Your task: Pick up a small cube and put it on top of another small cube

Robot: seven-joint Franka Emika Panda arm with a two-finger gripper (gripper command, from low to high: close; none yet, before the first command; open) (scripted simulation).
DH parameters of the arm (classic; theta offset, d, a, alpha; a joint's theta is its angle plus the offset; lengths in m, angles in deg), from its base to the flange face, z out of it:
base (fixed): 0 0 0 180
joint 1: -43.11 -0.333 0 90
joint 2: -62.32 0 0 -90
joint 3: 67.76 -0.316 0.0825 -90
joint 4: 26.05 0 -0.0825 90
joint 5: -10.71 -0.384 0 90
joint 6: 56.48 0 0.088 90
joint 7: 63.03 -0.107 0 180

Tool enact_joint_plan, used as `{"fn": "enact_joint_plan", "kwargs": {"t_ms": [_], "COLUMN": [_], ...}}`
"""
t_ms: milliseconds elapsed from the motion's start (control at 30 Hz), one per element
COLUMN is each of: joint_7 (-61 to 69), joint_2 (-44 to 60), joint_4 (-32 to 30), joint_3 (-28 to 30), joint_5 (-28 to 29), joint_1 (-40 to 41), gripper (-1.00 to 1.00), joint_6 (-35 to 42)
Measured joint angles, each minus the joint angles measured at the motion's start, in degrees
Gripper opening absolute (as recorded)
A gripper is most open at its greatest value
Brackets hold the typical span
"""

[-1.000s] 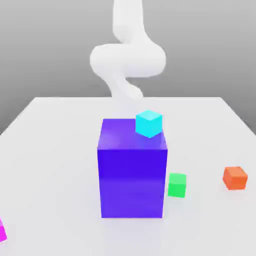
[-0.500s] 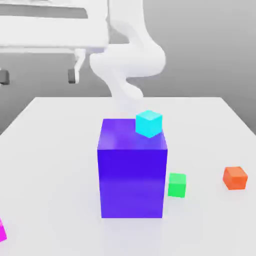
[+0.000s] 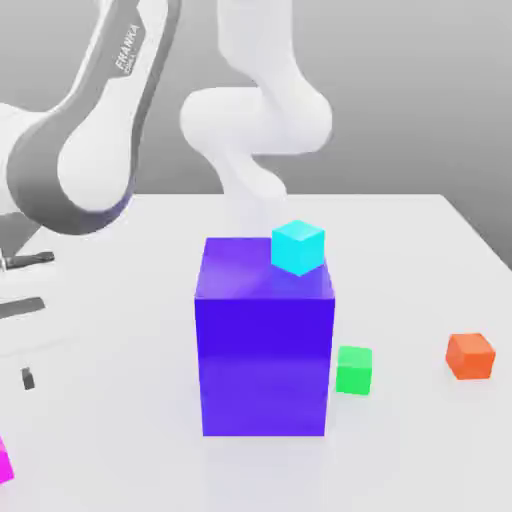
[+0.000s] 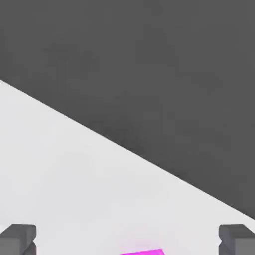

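A magenta small cube [image 3: 3,465] lies at the table's front corner on the exterior view's left, cut by the picture's edge. My gripper [image 4: 127,240] is open, its two fingertips [image 4: 18,239] far apart, and the magenta cube [image 4: 142,252] shows just between them, farther down. In the exterior view only part of my hand [image 3: 20,308] shows, above that cube. A cyan small cube [image 3: 298,247] rests on the tall blue-violet block [image 3: 264,350]. A green cube [image 3: 354,369] and an orange cube [image 3: 470,355] lie on the table.
The white table [image 3: 120,400] ends close behind the magenta cube, as its edge [image 4: 124,144] in the hand view shows. The tall block stands mid-table, with the green cube close beside it. My arm's links [image 3: 90,150] reach over the exterior view's left side.
My arm has swung into view and lowered the hand on the exterior view's left, toward the magenta cube. None of the cubes has moved.
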Motion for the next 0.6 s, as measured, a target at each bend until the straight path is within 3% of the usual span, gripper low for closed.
{"fn": "enact_joint_plan", "kwargs": {"t_ms": [100, 233, 267, 467, 600], "joint_7": [5.59, 10.15, 10.66, 10.92, 8.01], "joint_2": [5.38, 13.58, 14.65, 15.18, 9.15], "joint_4": [0.40, 2.41, 2.70, 2.85, 1.15], "joint_3": [-0.51, -5.08, -5.77, -6.11, -2.45], "joint_5": [0.12, -4.13, -4.77, -5.11, -1.00], "joint_1": [3.27, 7.62, 8.19, 8.46, 5.68], "gripper": [0.00, 0.00, -1.00, -1.00, -1.00], "joint_6": [-2.01, -7.43, -8.18, -8.41, -4.21]}}
